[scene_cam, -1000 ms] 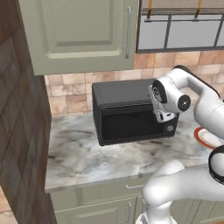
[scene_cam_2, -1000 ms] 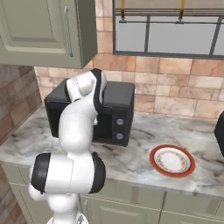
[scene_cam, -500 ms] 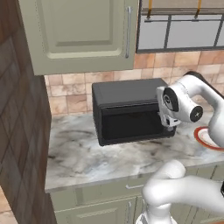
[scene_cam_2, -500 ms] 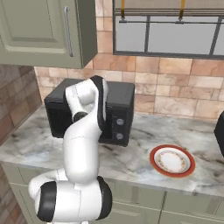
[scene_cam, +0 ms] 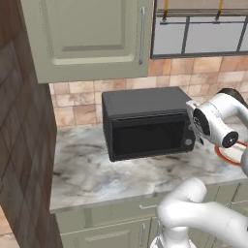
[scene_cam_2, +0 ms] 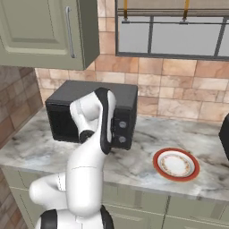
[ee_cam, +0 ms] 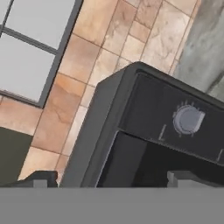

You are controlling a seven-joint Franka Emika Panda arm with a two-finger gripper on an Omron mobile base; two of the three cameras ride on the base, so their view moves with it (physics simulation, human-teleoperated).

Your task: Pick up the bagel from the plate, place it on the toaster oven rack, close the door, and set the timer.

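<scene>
Reaching with fingers spread and empty, the gripper (ee_cam: 109,178) at the hand view's bottom could miss the timer knob (ee_cam: 188,120) at centre right and bump the closed door (scene_cam: 150,136).

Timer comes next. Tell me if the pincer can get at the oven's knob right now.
Probably yes: the open pincer faces the oven's control panel, the grey knob lies just ahead off to one side, and nothing stands between them.

plate (scene_cam_2: 176,164) right of toaster oven (scene_cam_2: 91,114), on counter (scene_cam_2: 147,138)
</scene>
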